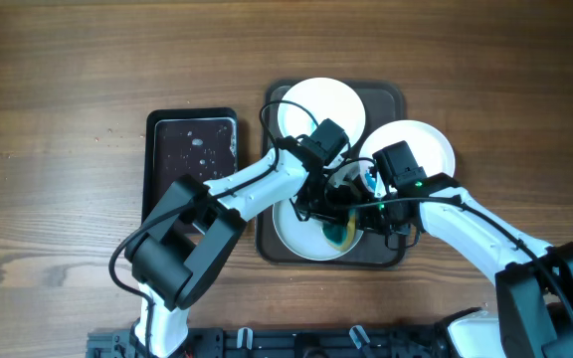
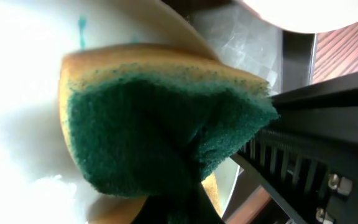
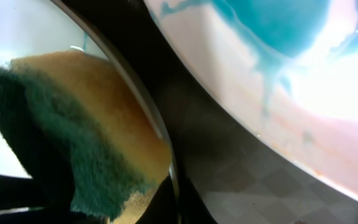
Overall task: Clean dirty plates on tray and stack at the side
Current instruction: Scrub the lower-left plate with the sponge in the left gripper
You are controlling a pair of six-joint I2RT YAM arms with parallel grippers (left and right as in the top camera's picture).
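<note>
The left tool (image 1: 332, 216), clamped on a folded yellow-green sponge (image 2: 154, 124), presses it to the white plate (image 1: 296, 235) at six o'clock on the tray (image 1: 387, 99) for scrubbing, while the right tool (image 1: 376, 214) sits just beside at three o'clock, its grip impossible to tell.

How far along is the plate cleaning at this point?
Done: nothing visibly. All three plates are at the tray, and none is stacked at the side. In hand: the left gripper presses the sponge onto the front plate. Left: the blue-stained plate needs wiping, then all need stacking. Whether the right gripper holds anything cannot be told.
</note>
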